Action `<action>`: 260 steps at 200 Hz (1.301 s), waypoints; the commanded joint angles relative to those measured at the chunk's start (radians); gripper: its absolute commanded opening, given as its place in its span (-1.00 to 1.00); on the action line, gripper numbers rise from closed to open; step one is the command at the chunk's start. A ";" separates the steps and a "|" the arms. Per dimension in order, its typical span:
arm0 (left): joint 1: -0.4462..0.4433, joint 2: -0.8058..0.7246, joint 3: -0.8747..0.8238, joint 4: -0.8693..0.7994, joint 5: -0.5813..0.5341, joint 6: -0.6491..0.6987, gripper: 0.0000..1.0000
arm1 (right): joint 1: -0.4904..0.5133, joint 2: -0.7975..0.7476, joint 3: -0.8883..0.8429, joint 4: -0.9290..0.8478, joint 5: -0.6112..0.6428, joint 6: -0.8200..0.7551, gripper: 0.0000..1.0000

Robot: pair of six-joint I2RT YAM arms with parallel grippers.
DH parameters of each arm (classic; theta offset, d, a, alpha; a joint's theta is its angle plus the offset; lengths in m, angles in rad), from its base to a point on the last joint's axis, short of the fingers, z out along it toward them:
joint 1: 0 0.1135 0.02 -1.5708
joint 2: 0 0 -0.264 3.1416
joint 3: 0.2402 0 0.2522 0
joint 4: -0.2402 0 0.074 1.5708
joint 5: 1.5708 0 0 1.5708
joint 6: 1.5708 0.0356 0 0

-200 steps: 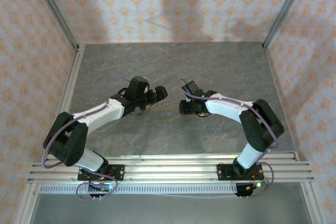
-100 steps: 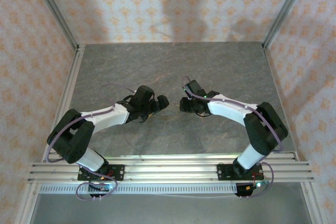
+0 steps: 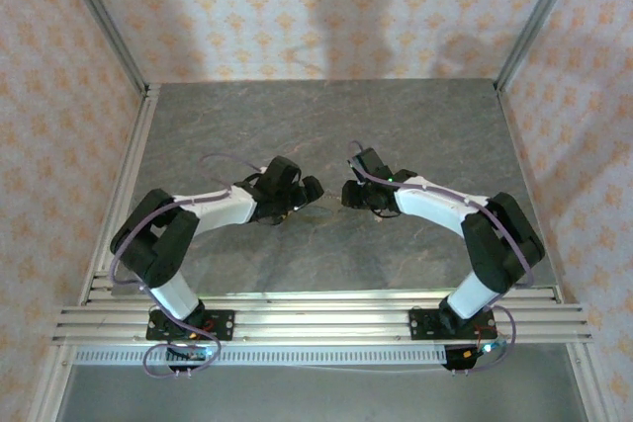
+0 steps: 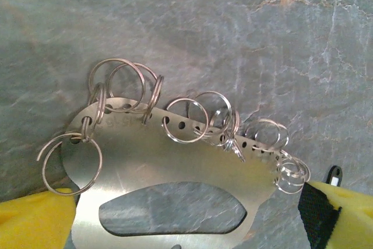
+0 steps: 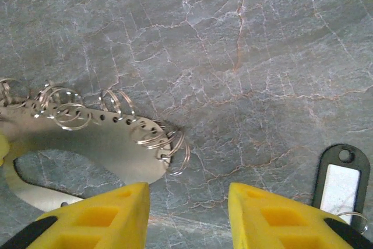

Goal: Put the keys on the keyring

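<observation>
The keyring [image 4: 175, 167] is a flat silvery plate with an oval cut-out and a row of edge holes carrying several wire rings; it lies on the table. My left gripper [image 4: 180, 228] is open wide, a yellow finger at each side of the plate. In the right wrist view the plate's end [image 5: 111, 144] lies just ahead of my left finger. The right gripper [image 5: 187, 214] is open over bare stone. The keys show as one small black tag-like piece [image 5: 342, 182] with a pale window, right of my right finger, also visible as a black tip [image 4: 334, 174].
The grey marbled table [image 3: 326, 126] stretches behind both grippers [image 3: 305, 191] [image 3: 352, 193], which face each other closely at its middle. Patterned walls and metal posts [image 3: 104, 27] close in the sides. An aluminium rail [image 3: 316, 313] runs along the near edge.
My left gripper has moved down toward the table. The right arm has hardly shifted.
</observation>
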 commanded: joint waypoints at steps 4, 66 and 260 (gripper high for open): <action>0.012 0.046 0.080 0.005 -0.014 0.032 1.00 | -0.005 -0.033 -0.009 0.002 0.010 -0.023 -0.20; 0.077 0.169 0.268 -0.040 0.036 0.119 1.00 | -0.010 -0.023 -0.015 0.013 -0.012 -0.050 -0.20; 0.133 -0.202 0.089 -0.058 0.072 0.121 1.00 | 0.033 0.133 0.021 0.088 -0.123 -0.022 -0.20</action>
